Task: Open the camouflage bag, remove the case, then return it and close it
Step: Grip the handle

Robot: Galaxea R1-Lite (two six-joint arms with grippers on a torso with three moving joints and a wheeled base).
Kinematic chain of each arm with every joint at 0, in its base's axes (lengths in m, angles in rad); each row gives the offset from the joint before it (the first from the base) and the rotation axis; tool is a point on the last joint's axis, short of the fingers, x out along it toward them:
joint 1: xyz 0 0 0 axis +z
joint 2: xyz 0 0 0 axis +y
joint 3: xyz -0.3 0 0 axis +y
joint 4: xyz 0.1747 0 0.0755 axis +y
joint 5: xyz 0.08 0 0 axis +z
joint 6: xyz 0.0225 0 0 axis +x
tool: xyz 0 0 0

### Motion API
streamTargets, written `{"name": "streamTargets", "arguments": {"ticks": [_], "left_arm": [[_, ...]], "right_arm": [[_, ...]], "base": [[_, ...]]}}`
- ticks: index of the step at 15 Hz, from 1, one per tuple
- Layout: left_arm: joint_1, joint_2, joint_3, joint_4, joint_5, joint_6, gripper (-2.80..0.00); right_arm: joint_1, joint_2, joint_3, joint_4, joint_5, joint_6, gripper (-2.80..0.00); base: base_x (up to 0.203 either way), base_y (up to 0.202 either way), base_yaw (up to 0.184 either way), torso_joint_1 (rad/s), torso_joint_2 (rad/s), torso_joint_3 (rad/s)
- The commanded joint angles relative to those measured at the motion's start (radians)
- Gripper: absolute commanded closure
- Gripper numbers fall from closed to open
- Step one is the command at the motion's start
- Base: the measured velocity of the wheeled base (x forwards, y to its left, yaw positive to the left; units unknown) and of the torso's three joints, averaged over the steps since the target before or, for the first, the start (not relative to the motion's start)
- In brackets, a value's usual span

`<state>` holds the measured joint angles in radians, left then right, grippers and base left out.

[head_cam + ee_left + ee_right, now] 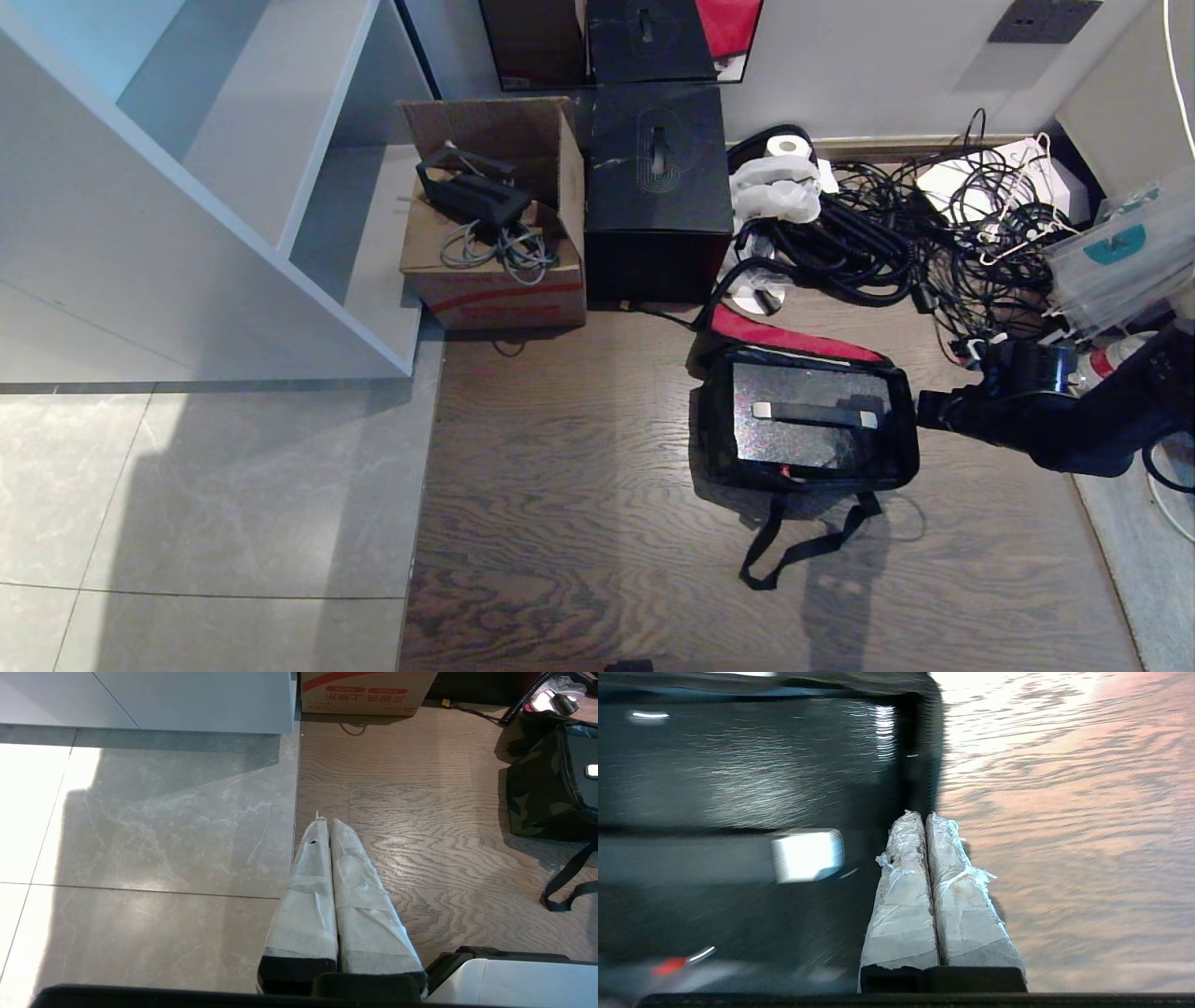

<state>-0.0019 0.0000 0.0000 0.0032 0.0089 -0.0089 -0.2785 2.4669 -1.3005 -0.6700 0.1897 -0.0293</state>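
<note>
Right gripper (927, 819): its taped fingers are pressing flat together with nothing between them, hanging just beside the near right rim of the camouflage bag (898, 439).
Right arm: it is reaching in from the robot's right, low over the wooden floor (579, 523).
Just past the tips: the bag's black wall is standing right ahead of the claw, and the case (803, 425) is lying inside it, beyond that wall.
Case look: it is showing a flat, speckled, glittery black face; its black handle (817, 413) with silver ends is lying across the top, and a small red latch (668, 966) is peeking out at one edge.
Bag look: the top is standing open, the red lid lining (784, 338) is folded back along the bag's back side, camouflage cloth is covering the wall, and the strap (794, 546) is trailing loose on the floor.
Risk, likely: pinched tips may be nudging the soft wall and sliding the whole bag; a closed claw cannot take the handle; the loose strap could be snagging the arm.
Left gripper (329, 823): it is parked with fingers together, well apart from the bag, over the seam between tile and wood.
</note>
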Motion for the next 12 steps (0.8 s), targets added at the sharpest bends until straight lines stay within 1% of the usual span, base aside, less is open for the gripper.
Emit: {"name": "streamTargets", "arguments": {"ticks": [1, 4, 7, 12], "left_arm": [[0.000, 0.000, 0.000, 0.000, 0.000, 0.000, 0.00], [0.000, 0.000, 0.000, 0.000, 0.000, 0.000, 0.00], [0.000, 0.000, 0.000, 0.000, 0.000, 0.000, 0.00], [0.000, 0.000, 0.000, 0.000, 0.000, 0.000, 0.00]], "right_arm": [[-0.004, 0.084, -0.040, -0.006, -0.039, -0.028, 0.00], [-0.003, 0.113, -0.039, -0.006, -0.045, -0.039, 0.00], [0.008, 0.103, -0.001, 0.007, -0.044, -0.040, 0.00], [0.066, 0.080, 0.089, 0.019, -0.044, -0.024, 0.00]], "base": [[0.000, 0.000, 0.000, 0.000, 0.00, 0.000], [0.000, 0.000, 0.000, 0.000, 0.00, 0.000], [0.000, 0.000, 0.000, 0.000, 0.00, 0.000], [0.000, 0.000, 0.000, 0.000, 0.00, 0.000]]}}
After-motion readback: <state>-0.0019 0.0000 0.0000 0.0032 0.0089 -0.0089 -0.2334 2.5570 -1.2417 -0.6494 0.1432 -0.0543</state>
